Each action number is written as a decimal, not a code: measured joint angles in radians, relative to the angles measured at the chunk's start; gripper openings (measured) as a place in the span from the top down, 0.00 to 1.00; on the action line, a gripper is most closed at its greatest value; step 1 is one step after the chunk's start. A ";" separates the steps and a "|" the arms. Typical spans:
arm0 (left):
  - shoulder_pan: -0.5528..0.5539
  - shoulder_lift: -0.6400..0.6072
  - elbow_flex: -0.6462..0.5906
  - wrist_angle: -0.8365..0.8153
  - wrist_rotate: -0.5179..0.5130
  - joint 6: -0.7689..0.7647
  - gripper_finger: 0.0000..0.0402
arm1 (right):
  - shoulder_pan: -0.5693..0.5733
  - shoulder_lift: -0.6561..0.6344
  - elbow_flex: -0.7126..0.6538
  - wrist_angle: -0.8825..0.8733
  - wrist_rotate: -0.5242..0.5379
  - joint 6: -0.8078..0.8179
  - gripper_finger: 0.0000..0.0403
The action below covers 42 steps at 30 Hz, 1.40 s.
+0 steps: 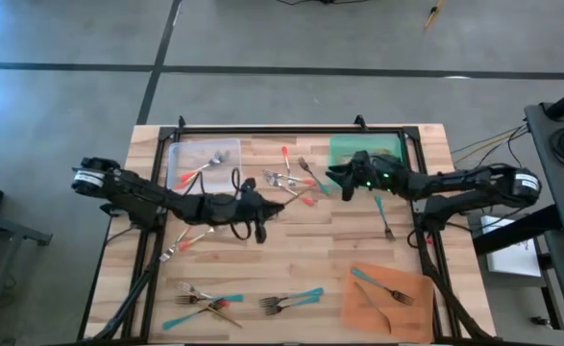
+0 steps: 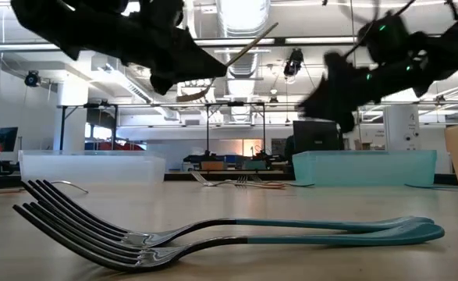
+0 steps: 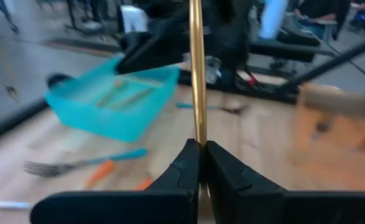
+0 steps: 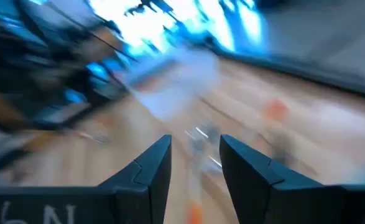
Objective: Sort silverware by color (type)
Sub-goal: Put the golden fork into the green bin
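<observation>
The left gripper was clamped on a gold-toned utensil, whose handle ran straight out from between the closed jaws. The right gripper stood parted and empty, with loose silverware lying just ahead of its jaws.

I work in a robotics laboratory, in a large open industrial hall. My wooden worktop sits in a black metal frame on a grey concrete floor crossed by dark seams. Cables trail from the frame towards equipment at the edge. Seen level across the worktop, the hall behind shows exposed ceiling ducts, strip lighting, dark metal stands, further benches and a monitor.
</observation>
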 joint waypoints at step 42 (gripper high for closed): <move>0.157 0.428 0.425 0.218 0.018 0.108 1.00 | 0.087 -0.123 0.157 -0.090 -0.076 0.043 0.72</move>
